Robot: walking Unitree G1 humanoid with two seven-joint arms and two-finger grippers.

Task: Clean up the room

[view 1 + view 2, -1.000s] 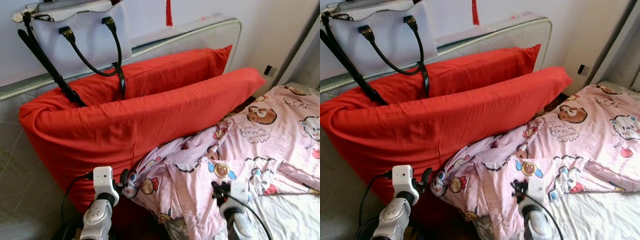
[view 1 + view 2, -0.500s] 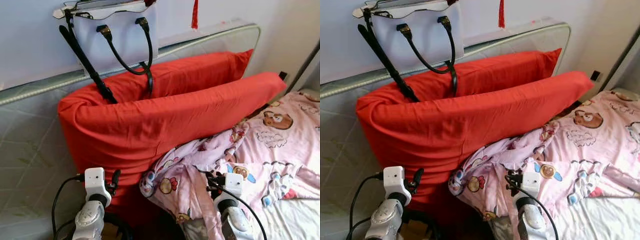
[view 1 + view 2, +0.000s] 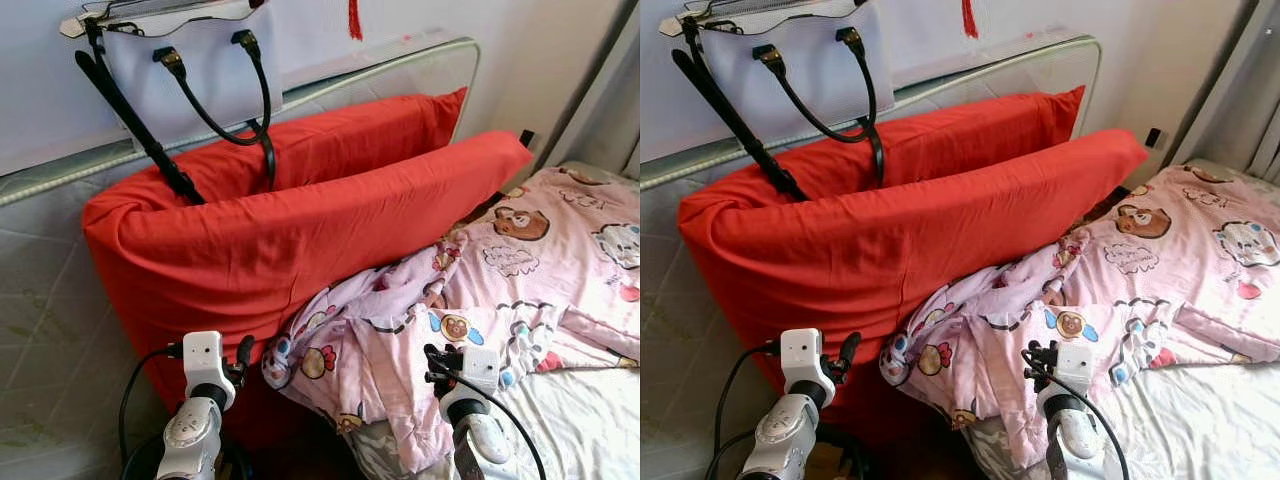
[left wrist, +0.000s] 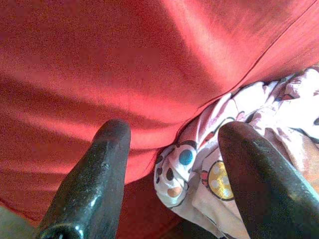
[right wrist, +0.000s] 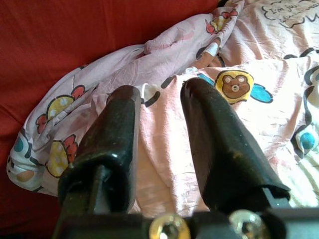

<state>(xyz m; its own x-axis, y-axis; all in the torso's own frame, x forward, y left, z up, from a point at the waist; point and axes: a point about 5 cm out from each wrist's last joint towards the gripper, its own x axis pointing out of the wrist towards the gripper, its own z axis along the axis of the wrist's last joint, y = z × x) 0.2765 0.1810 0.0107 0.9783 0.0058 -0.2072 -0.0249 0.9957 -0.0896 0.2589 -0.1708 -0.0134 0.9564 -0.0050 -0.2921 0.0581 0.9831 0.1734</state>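
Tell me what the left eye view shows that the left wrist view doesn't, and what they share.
The left eye view takes in the white handbag with black straps hanging above the pillows, the bed's headboard, the white sheet, and both arms, with the right tool over the quilt. The left wrist view gives a close look at the left tool, its fingers spread apart. Both show the red pillow and the bunched corner of the pink cartoon quilt against it.
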